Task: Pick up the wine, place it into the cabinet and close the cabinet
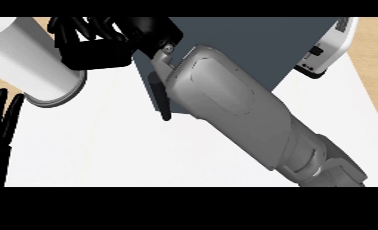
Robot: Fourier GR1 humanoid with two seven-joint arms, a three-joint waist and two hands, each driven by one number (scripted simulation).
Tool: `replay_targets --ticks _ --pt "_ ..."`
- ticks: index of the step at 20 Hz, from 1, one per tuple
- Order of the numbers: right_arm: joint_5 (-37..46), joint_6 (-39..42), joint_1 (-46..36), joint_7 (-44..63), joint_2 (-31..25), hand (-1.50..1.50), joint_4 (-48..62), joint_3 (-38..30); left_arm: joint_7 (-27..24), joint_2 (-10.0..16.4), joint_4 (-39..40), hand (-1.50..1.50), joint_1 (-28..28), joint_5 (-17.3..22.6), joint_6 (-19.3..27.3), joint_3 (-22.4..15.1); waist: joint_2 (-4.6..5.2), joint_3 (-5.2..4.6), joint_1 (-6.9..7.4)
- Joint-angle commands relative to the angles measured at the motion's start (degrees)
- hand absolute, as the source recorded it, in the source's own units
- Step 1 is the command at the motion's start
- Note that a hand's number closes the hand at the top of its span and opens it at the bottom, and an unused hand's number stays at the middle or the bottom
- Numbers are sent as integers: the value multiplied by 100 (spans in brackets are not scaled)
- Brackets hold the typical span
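Note:
No wine bottle shows in the head view. The dark grey cabinet (251,44) stands at the back centre, and a black bar handle (162,99) runs down its left front edge. My right forearm crosses the view from the lower right and hides much of the cabinet's front. My right hand (96,49) sits just left of the cabinet's upper left corner, with its fingers (77,28) spread toward the upper left and nothing seen in them. At the left edge, only the straight fingers of my left hand (9,111) show; it is resting.
A large white cylinder with a grey rim (33,59) lies tilted at the far left, close beside my right hand. A white appliance (328,46) stands right of the cabinet. The white counter (111,149) spreads across the front.

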Motion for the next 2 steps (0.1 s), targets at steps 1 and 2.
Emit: replay_targets --ticks 1,2 --pt "154 -144 109 -1 -666 150 755 -455 108 10 -67 -150 -86 -12 88 -2 248 226 -215" --pt "196 -247 121 -10 -610 150 700 -409 -17 -73 133 -150 -77 -27 15 15 232 219 -279"
